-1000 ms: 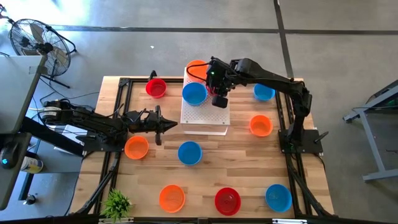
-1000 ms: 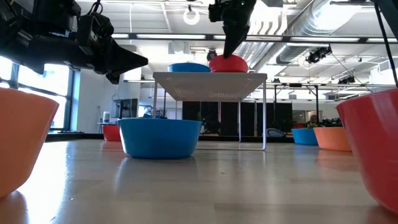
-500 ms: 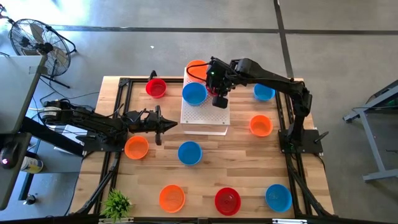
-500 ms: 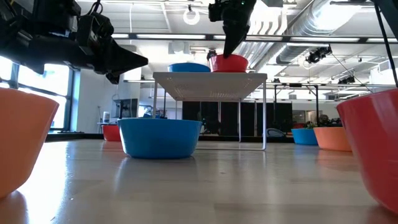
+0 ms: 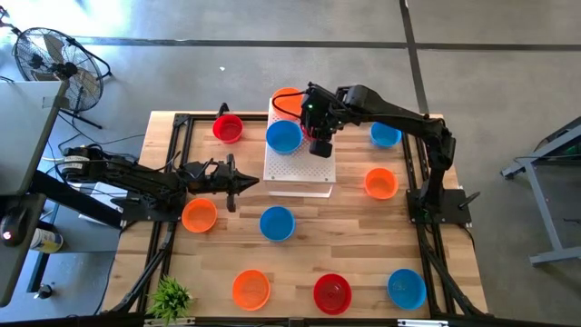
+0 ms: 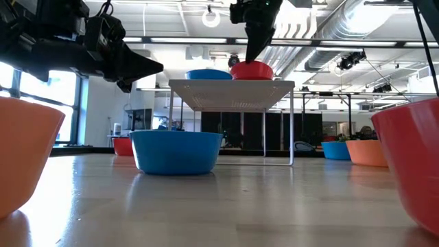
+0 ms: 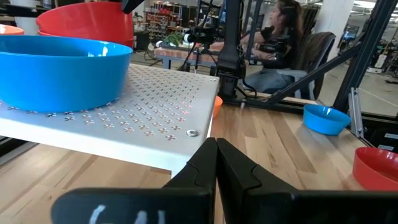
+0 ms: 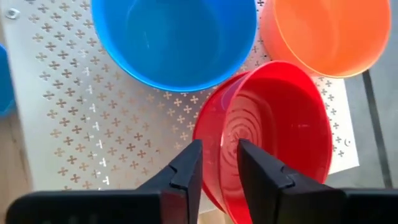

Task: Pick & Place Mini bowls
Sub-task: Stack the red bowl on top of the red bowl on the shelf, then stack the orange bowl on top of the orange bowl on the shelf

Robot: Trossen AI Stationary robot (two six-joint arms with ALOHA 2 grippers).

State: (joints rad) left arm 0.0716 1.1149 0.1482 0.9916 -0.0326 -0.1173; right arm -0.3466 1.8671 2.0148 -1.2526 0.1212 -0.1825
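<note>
1. Fingers of the right gripper (image 8: pixel 214 168) stand a narrow way apart in the right wrist view, one on each side of the rim of a red mini bowl (image 8: pixel 273 137); whether they press the rim cannot be told. This bowl sits on the white perforated board (image 8: pixel 93 137), touching a blue mini bowl (image 8: pixel 174 37) and just beside an orange mini bowl (image 8: pixel 323 31).

2. High view: the right gripper (image 5: pixel 318 141) hangs over the board (image 5: pixel 300 173), hiding the red bowl. The blue bowl (image 5: pixel 283 136) and the orange bowl (image 5: pixel 287 96) sit on the board's far part. The left gripper (image 5: pixel 245 183) waits above the table (image 5: pixel 363 236), its fingers pressed together, near the board's left edge. Other mini bowls lie scattered over the tabletop.

3. Low view: the red bowl (image 6: pixel 251 69) and the blue bowl (image 6: pixel 208 74) rest on the raised board (image 6: pixel 232 86), with the right gripper (image 6: pixel 252 51) coming down onto the red one.

4. Left wrist view: the left gripper (image 7: pixel 216 149) is closed tip to tip, pointing at the board's corner (image 7: pixel 155 118). A seated person (image 7: pixel 280 43) shows beyond the table.
</note>
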